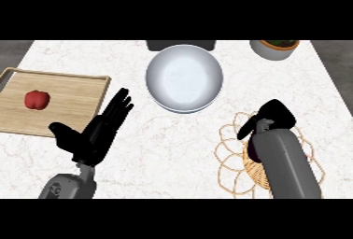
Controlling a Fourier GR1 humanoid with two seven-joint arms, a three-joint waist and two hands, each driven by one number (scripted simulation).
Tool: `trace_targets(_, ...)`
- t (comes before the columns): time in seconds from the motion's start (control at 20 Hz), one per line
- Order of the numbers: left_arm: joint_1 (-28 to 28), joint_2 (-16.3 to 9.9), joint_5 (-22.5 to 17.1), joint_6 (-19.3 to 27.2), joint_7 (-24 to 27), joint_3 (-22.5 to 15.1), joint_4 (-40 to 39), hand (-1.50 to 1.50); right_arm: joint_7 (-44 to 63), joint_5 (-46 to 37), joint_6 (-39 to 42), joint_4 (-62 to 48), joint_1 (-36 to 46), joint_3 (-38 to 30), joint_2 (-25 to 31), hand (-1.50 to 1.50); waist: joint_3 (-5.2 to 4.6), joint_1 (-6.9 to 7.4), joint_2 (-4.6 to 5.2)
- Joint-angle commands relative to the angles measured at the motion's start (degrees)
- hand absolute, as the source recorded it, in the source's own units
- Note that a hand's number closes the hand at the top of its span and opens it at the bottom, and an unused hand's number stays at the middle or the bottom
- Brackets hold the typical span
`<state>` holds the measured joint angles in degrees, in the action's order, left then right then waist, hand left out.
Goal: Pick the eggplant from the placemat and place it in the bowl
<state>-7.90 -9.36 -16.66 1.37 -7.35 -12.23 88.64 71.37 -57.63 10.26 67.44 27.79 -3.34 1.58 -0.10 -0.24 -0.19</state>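
The eggplant (252, 150) shows only as a small dark purple sliver on the woven placemat (231, 161) at the lower right; my right forearm hides most of it. My right hand (276, 116) hovers over the placemat's far edge, just beyond the eggplant, with its fingers pointing down and the thumb spread to the left, holding nothing I can see. The white bowl (184, 77) stands at the counter's back centre, up and left of that hand. My left hand (96, 133) rests open at the lower left, fingers up.
A wooden tray (72, 100) at the left holds a red bell pepper (36, 99). A grey pot with a plant (274, 48) stands at the back right. A dark object (180, 44) sits behind the bowl.
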Motion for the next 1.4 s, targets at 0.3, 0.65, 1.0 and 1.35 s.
trace_targets(0.3,0.86,2.56,2.77,0.93,0.46,-2.67,0.33,0.00,12.04,-2.79,2.74,-4.72,3.28,-3.33,-1.54,-1.50,0.09,0.68,0.22)
trace_targets(0.65,0.88,2.24,1.93,-0.86,1.63,-1.06,-0.51,0.00,12.12,-4.46,1.22,-4.09,1.27,-2.00,-1.55,-1.50,0.07,0.69,0.23)
trace_targets(1.0,-0.64,0.29,0.55,-1.97,-1.69,1.50,0.56,0.00,8.38,-4.65,-6.09,-9.36,-1.68,-1.68,-1.55,-1.50,0.12,1.05,0.34)
trace_targets(1.35,-0.34,1.63,1.89,-0.66,-4.06,0.84,2.75,0.00,3.27,-6.80,-5.54,-3.73,-5.72,-3.06,-1.42,1.50,0.11,0.28,0.15)
